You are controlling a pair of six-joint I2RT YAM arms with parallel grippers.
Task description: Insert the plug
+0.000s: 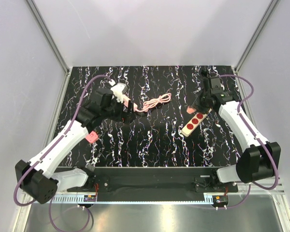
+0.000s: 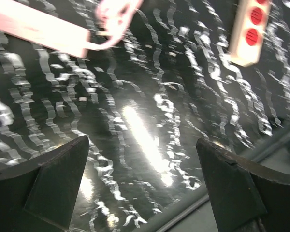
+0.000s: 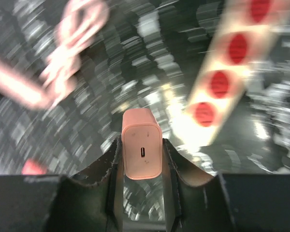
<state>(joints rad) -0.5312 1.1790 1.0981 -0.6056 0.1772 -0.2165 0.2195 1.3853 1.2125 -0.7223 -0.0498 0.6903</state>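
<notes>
Your black, white-veined table (image 1: 150,140) fills the middle of the top view. The left arm (image 1: 63,145) reaches in from the lower left of it and the right arm (image 1: 237,123) from the lower right. The left gripper (image 1: 128,113) sits just left of centre. In its wrist view (image 2: 142,142) you can see its two dark fingers (image 2: 58,179) spread wide, with only the tabletop between them, so it holds nothing. The right gripper (image 1: 199,104) is at the right of the frame, over the upper end of the power strip (image 1: 194,122). The strip is a cream bar with red sockets, lying on a slant right of centre. You also see it at the upper right of the left wrist view (image 2: 249,29) and, blurred, at the upper right of the right wrist view (image 3: 222,72). A pink cable (image 1: 157,102) lies bundled at the table's centre, between the two grippers, and shows as a blur at the top of both wrist views (image 2: 117,12) (image 3: 77,29). The plug (image 3: 141,145) is a small pink block with a slot in its face. The right gripper (image 3: 141,150) pinches it, its fingers closed against the plug's sides. The plug is just upper left of the strip's nearest socket and is not seated in any socket. In the top view you see it as a pink speck (image 1: 191,110).
</notes>
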